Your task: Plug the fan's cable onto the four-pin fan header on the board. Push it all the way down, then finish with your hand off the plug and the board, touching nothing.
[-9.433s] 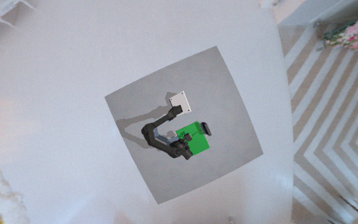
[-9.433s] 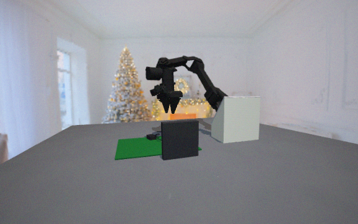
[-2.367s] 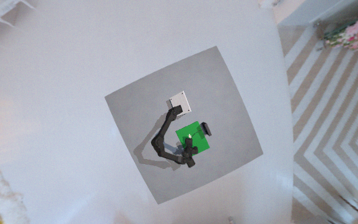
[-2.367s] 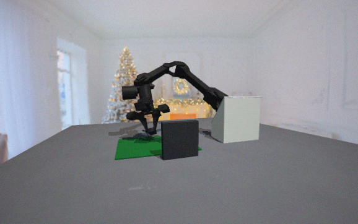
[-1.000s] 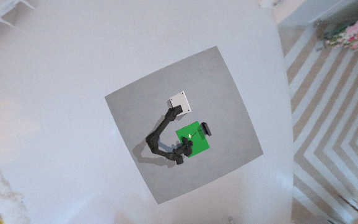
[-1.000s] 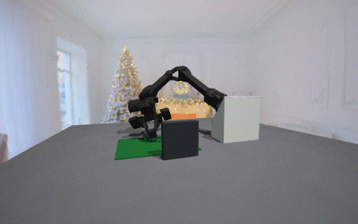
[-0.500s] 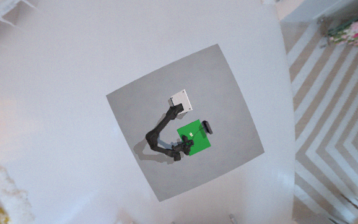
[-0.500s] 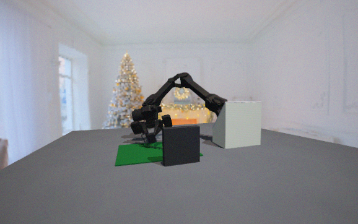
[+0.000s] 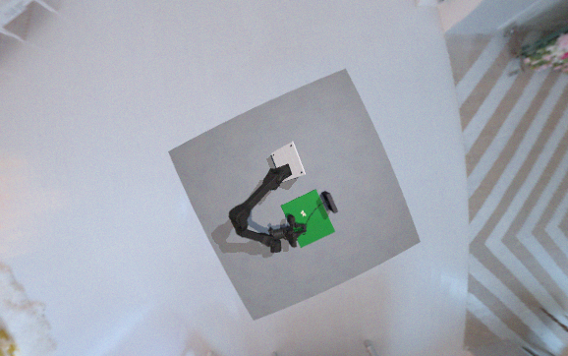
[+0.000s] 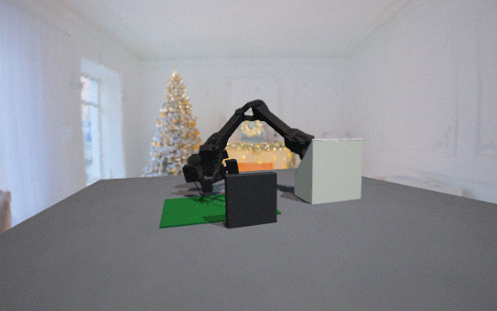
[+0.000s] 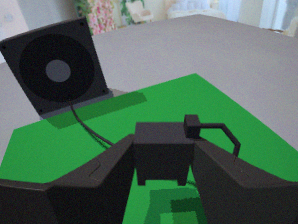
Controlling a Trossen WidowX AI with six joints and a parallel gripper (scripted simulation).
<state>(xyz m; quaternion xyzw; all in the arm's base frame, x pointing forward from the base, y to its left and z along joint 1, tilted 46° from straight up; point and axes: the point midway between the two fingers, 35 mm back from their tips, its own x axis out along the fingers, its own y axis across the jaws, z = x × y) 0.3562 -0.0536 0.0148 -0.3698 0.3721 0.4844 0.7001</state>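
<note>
Wrist view: the gripper (image 11: 161, 163) is clamped on the dark plug (image 11: 161, 151) above the green board (image 11: 220, 112); the four-pin header is hidden here. The cable (image 11: 89, 129) trails to the fan (image 11: 56, 70) at the board's far edge. Grey desk (image 10: 344, 258); blurred Christmas tree (image 10: 175, 125) behind.

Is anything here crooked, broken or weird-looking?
Nothing looks broken or spilled. The tool is shut on the dark plug above the green board; its cable runs to the upright fan.
</note>
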